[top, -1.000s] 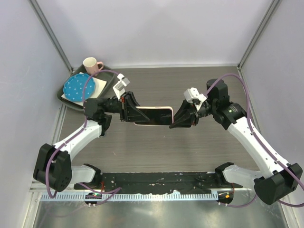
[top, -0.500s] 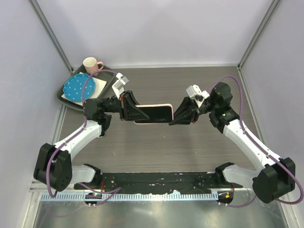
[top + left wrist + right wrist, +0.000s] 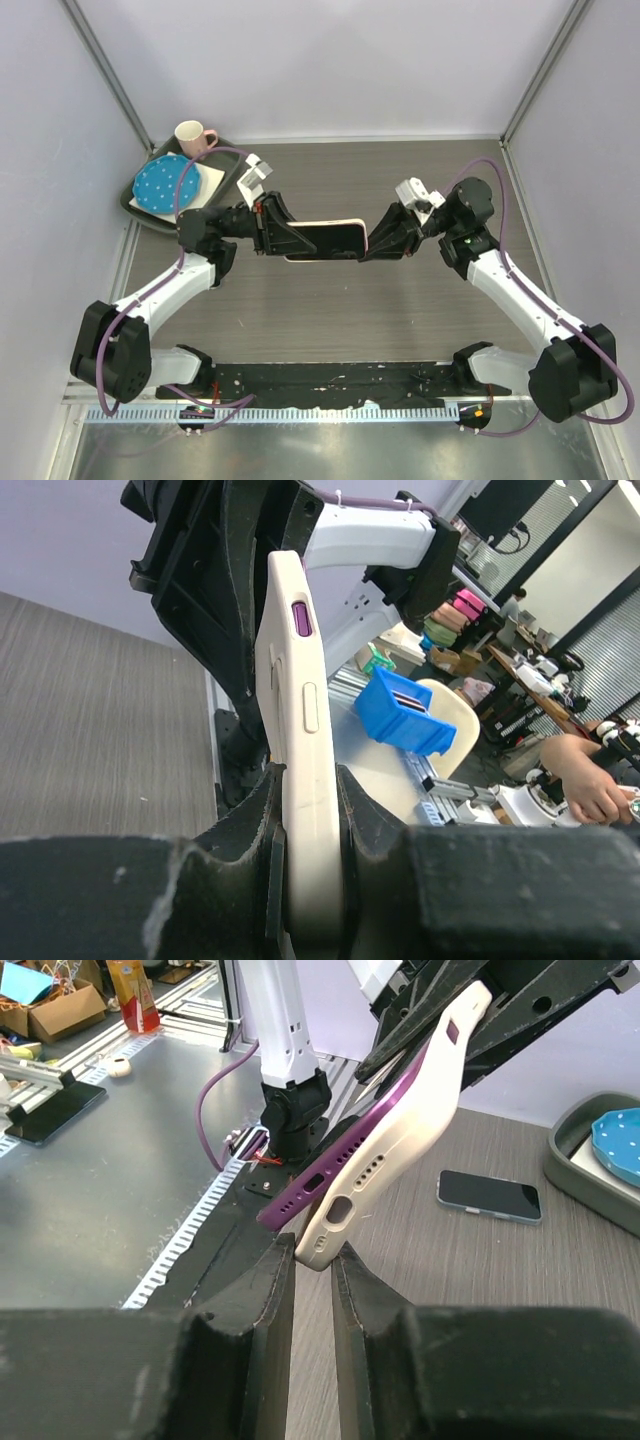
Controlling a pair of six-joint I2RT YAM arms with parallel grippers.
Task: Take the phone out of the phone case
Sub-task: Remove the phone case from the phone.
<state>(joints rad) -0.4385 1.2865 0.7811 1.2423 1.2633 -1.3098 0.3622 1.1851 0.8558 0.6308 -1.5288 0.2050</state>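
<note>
Grey wood worktop point(image 3: 330, 300) lies below. Held in mid-air, the cream phone case point(image 3: 300, 770) is clenched at one end by the left jaws and pinched at the other by the right jaws, where the purple phone point(image 3: 330, 1170) peels away.

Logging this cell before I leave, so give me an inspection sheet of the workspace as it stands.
Surface: wood-grain table, no damage seen.
Job's things: phone case held in the air between the arms; purple phone partly out of it at one end.
Clutter: second phone flat on the table; tray holding a dotted plate, pink mug at its far corner.
Grippers: left gripper shut on the phone case; right gripper pinching its other end.
Cables: purple cables looped along both arms, no snag seen.
Surroundings: white walls on three sides.
</note>
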